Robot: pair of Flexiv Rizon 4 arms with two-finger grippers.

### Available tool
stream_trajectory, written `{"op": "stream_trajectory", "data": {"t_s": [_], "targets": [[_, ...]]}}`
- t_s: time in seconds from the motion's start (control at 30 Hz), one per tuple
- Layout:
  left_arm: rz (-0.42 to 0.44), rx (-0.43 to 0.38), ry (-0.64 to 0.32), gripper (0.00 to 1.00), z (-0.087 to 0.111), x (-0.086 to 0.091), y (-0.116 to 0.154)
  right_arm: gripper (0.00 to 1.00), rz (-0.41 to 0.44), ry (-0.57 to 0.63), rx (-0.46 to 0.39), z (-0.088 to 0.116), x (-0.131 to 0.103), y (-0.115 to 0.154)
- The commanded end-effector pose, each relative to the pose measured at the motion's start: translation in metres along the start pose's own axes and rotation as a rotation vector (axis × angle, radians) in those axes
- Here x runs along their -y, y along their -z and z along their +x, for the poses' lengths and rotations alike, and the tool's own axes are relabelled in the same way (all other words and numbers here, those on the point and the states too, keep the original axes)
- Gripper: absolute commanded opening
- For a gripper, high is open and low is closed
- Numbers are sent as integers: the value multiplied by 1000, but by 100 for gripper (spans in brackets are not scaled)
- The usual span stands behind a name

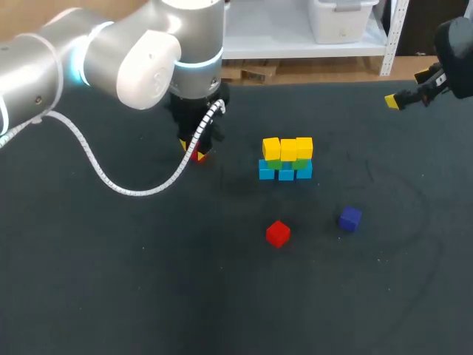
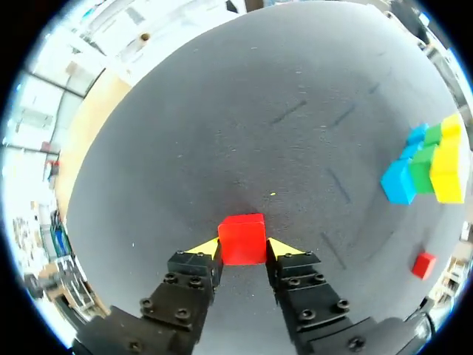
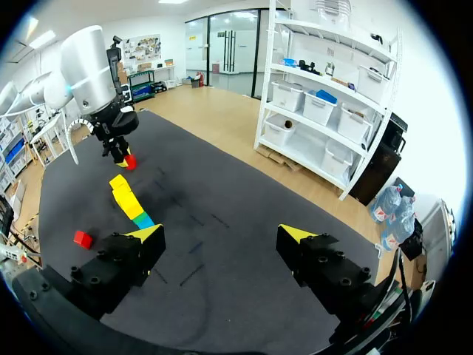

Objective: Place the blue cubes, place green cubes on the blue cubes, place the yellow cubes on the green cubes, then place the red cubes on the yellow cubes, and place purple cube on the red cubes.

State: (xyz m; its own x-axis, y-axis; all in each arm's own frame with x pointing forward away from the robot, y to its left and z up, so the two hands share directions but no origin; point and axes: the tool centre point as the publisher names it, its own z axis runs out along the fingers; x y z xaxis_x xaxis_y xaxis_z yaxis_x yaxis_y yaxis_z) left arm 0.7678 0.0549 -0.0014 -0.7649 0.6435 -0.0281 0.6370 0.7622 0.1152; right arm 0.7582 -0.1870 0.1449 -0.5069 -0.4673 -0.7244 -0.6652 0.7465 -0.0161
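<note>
— Where's the left gripper (image 2: 242,250) just now?
— Over the far left part of the table (image 1: 111,281), pointing straight down, with its two fingers pressed against either side of a red cube (image 2: 242,237). From here I can't tell whether that cube sits on the dark surface or hangs just above it.
— And the stack?
— Near the middle, to the right of that arm. There's a row of blue cubes (image 1: 286,174) at the bottom, green cubes (image 1: 275,164) on them, and yellow cubes (image 1: 288,149) as the top layer.
— Any loose pieces?
— Two, both nearer than the stack. A second red cube (image 1: 278,233) lies in front of it, and a purple cube (image 1: 349,218) sits to the right of that one, apart from it.
— What about the right gripper (image 3: 220,233)?
— It's up at the far right edge, well apart from all the cubes, with its fingers spread wide and gripping nothing
</note>
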Motion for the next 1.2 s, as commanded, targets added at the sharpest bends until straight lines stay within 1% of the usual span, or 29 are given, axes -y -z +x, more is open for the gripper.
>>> {"op": "stream_trajectory", "data": {"t_s": [0.03, 0.07, 0.13, 0.2, 0.23, 0.27, 0.3, 0.37, 0.43, 0.5, 0.6, 0.63, 0.67, 0.7, 0.87, 0.93, 0.97, 1.13, 1.2], "targets": [[39, 35, -90, 24, 10, -5, 9, 100, -3, 1, 2, 0, 1, 0], [45, 41, -126, 22, 12, -3, 13, 100, -3, 1, 2, 0, 1, 0], [47, 61, -173, 14, 15, -1, 24, 100, -3, 1, 2, 0, 1, 0], [61, 82, -256, 8, 17, 5, 37, 100, -3, 1, 2, 0, 1, 0], [55, 86, -291, 3, 18, 7, 43, 100, -3, 1, 2, 0, 1, 0], [46, 83, -337, 2, 18, 8, 48, 100, -3, 1, 2, 0, 1, 0], [53, 94, -353, 0, 19, 9, 55, 100, -3, 1, 2, 0, 1, 0], [44, 106, -362, 0, 18, 6, 70, 100, -3, 1, 2, 0, 1, 0], [42, 121, -401, 0, 16, 13, 92, 100, -3, 1, 2, 0, 1, 0], [26, 124, -457, 0, 14, 24, 115, 100, -3, 1, 2, 0, 1, 0], [42, 160, -493, 0, 7, 34, 136, 100, -3, 1, 2, 0, 1, 0], [40, 162, -494, 7, 6, 38, 142, 100, -3, 1, 2, 0, 1, 0], [32, 161, -511, 11, 4, 43, 147, 100, -3, 1, 2, 0, 1, 0], [36, 164, -528, 0, 3, 49, 151, 100, -3, 1, 2, 0, 1, 0], [51, 179, -594, 1, -8, 70, 164, 100, -3, 1, 2, 0, 1, 0], [31, 173, -612, 2, -13, 75, 169, 100, -3, 1, 2, 0, 1, 0], [33, 176, -619, 2, -15, 78, 170, 100, -3, 1, 2, 0, 1, 0], [43, 158, -683, 4, -24, 96, 170, 100, -3, 1, 2, 0, 1, 0], [65, 142, -725, 5, -29, 105, 168, 100, -3, 1, 2, 0, 1, 0]]}}
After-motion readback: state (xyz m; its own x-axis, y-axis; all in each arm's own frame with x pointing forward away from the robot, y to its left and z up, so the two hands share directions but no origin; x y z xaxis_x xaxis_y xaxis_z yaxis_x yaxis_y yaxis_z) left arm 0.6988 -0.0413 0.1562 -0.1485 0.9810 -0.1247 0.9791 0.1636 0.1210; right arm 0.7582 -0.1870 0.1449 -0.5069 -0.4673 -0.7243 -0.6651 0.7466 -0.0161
